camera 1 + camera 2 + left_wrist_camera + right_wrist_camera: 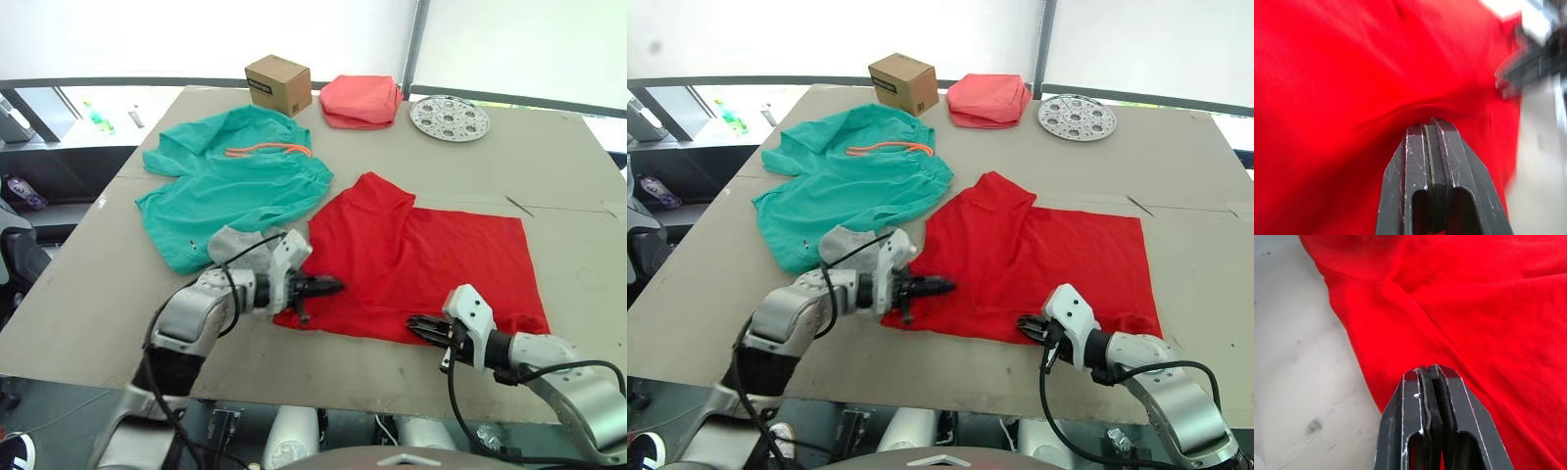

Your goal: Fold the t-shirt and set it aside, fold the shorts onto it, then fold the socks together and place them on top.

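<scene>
On the table (549, 157), left gripper (328, 286) and right gripper (419, 326) are both shut over the t-shirt; thin grips could slip mid-fold, bunching it

Robot test lab or workshop bay, not a home. Evidence: bare grey-brown board surface (118, 294) as workbench; a small cardboard box (279, 84) at its far edge; just beside the box a folded salmon cloth (361, 100), then a perforated metal disc (450, 117); white wall panels behind the box.
</scene>
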Motion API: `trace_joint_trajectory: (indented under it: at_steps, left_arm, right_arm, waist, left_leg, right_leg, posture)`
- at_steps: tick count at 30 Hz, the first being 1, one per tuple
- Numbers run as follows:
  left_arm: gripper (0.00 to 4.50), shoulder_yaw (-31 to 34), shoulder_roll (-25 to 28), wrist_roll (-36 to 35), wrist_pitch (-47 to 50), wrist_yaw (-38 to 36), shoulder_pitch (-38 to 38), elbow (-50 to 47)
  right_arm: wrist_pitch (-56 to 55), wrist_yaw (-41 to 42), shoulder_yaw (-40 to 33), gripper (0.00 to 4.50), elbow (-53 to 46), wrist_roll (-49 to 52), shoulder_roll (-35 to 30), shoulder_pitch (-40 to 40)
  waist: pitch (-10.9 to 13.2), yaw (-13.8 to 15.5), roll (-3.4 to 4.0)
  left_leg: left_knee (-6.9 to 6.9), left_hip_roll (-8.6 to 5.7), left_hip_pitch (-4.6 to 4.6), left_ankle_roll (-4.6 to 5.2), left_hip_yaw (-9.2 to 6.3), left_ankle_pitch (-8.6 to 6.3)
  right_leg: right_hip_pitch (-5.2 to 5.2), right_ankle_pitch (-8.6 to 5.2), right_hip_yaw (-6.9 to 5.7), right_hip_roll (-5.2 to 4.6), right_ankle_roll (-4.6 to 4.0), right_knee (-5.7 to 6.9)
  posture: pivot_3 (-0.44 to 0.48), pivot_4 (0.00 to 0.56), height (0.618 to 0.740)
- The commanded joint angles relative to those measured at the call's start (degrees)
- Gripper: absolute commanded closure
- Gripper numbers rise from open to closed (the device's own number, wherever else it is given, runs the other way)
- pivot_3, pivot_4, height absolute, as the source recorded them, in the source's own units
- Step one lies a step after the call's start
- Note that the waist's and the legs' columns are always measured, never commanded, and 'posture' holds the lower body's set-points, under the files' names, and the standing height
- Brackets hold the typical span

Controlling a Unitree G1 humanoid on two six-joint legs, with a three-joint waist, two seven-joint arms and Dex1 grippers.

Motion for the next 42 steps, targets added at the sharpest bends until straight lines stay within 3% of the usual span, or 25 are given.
trace_joint_trajectory:
  at_steps: [1,8,11,14,22,27,32,35,40,42]
  left_arm:
    - [4.47,2.1,0.1,-1.9,2.0,1.3,-0.4,-1.3]
    - [4.47,3.3,4.8,-6.1,1.2,-4.5,7.6,-8.7]
    - [4.47,1.4,6.0,-2.6,-1.3,-2.8,12.6,-8.1]
    - [4.47,2.0,5.7,-0.2,-4.1,0.0,14.8,-6.7]
    - [4.47,5.7,7.7,2.2,-9.6,2.4,20.2,-4.2]
    - [4.47,5.6,7.5,2.6,-10.7,3.1,21.0,-3.3]
    - [4.47,4.8,7.8,2.8,-11.1,3.0,21.5,-3.1]
    - [4.47,4.8,8.0,2.9,-11.4,2.9,21.4,-2.4]
    - [4.47,5.1,8.3,2.6,-11.7,3.0,21.4,-2.3]
    - [4.47,5.2,8.0,2.3,-11.7,3.1,21.3,-2.7]
  right_arm:
    - [-1.4,-0.3,-1.2,4.50,-1.7,0.5,-0.3,0.3]
    - [-2.9,-1.3,-1.6,4.50,-3.9,3.1,2.9,-0.1]
    - [-2.4,-3.5,2.2,4.50,-0.7,-1.3,2.7,-0.4]
    - [0.4,-8.8,1.6,4.50,0.9,-6.7,1.1,1.2]
    - [6.5,-14.3,-18.6,4.50,-7.4,-2.5,2.8,16.8]
    - [7.4,-20.8,-28.1,4.50,-4.9,-3.1,7.1,18.3]
    - [8.6,-31.0,-33.2,4.50,0.1,-9.2,9.5,14.7]
    - [7.7,-32.8,-34.3,4.50,0.2,-11.0,9.7,13.7]
    - [5.0,-29.7,-36.6,4.50,-2.4,-8.5,9.0,12.1]
    - [6.5,-22.3,-34.4,4.50,-6.6,-0.6,8.8,12.6]
  waist:
    - [0.0,-0.4,0.00]
    - [0.0,-0.9,0.01]
    - [0.0,-0.8,0.06]
    - [0.0,-0.5,0.05]
    - [-0.4,0.1,0.21]
    - [-0.6,-0.2,0.52]
    - [-0.7,-0.3,0.70]
    - [-0.8,-0.3,0.95]
    - [-0.9,-0.4,1.33]
    - [-0.9,-0.4,1.33]
  left_leg:
    - [0.00,0.00,0.03,0.00,0.01,0.00]
    - [-0.14,0.11,0.07,-0.05,-0.01,0.00]
    - [-0.14,0.07,0.08,-0.05,0.00,-0.01]
    - [-0.11,0.01,0.08,-0.08,0.01,-0.04]
    - [-0.21,-0.03,0.09,-0.31,0.00,-0.17]
    - [-0.39,-0.03,0.16,-0.31,-0.01,-0.17]
    - [-0.42,-0.03,0.16,-0.31,0.00,-0.18]
    - [-0.60,-0.04,0.15,-0.32,0.03,-0.17]
    - [-0.80,-0.02,0.21,-0.32,0.02,-0.15]
    - [-0.80,-0.02,0.21,-0.32,0.02,-0.15]
  right_leg:
    - [0.00,0.07,0.02,0.01,0.12,0.03]
    - [-0.07,0.06,0.02,0.11,0.11,0.10]
    - [-0.08,0.04,0.00,0.01,0.07,0.07]
    - [-0.09,-0.06,-0.01,-0.15,-0.12,0.02]
    - [-0.08,-0.05,-0.04,-0.37,-0.16,-0.07]
    - [-0.08,-0.06,-0.04,-0.35,-0.15,-0.12]
    - [-0.10,-0.05,-0.07,-0.36,-0.14,-0.28]
    - [-0.15,-0.01,-0.09,-0.36,-0.22,-0.35]
    - [-0.17,-0.02,-0.08,-0.20,-0.21,-0.38]
    - [-0.17,-0.02,-0.08,-0.18,-0.20,-0.38]
  posture:
    - [0.000,0.150,0.740]
    - [0.000,0.150,0.740]
    - [0.000,0.150,0.740]
    - [0.000,0.150,0.740]
    - [0.000,0.150,0.740]
    - [0.000,0.150,0.740]
    - [0.000,0.150,0.740]
    - [0.000,0.150,0.740]
    - [0.000,0.150,0.740]
    - [0.000,0.150,0.740]
